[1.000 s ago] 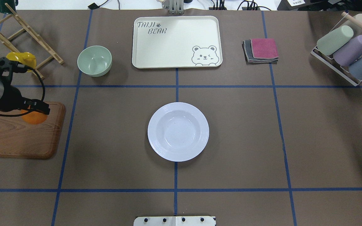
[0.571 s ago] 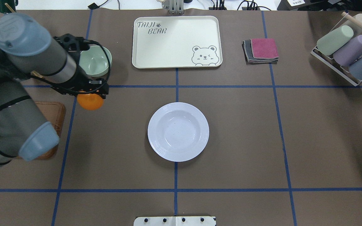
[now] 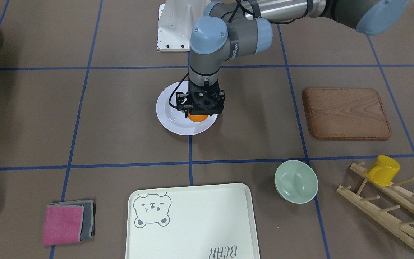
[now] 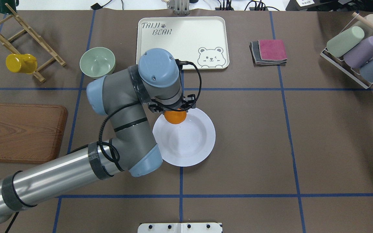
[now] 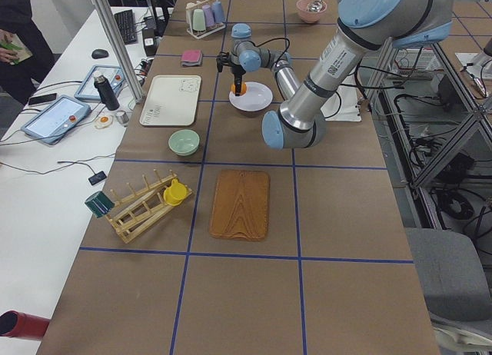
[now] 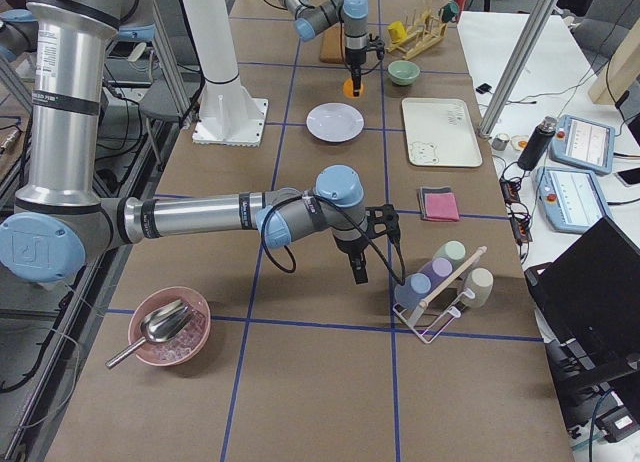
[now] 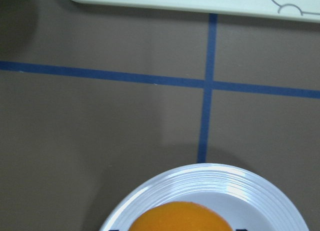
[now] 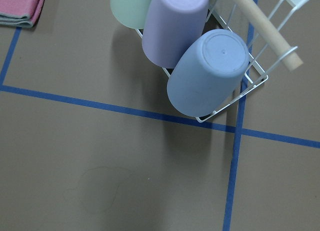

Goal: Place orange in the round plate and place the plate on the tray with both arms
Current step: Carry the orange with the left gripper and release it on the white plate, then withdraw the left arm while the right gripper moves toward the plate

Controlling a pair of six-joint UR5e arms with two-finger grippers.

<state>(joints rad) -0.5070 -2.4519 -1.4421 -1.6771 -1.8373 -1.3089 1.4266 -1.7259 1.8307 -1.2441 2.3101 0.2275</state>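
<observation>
Black fingers of the left gripper (image 4: 174,111) are closed on the small round bright orange (image 3: 197,118), which is clamped between them and held above the far part of the round glossy white plate (image 4: 199,142), clear of it. The large cream rectangular tray (image 4: 180,42) lies farther off, apart from the plate. The right gripper (image 6: 358,272) is hung near the white wire cup rack (image 8: 262,23); whether its fingers are open cannot be told.

round plate (image 4: 193,145): glossy white, sitting upright mid-table.
orange (image 4: 175,117): I'm seeing it hanging in the left gripper (image 4: 175,114) over the plate's far-left rim.
tray (image 4: 180,38): cream, lying beyond.
</observation>
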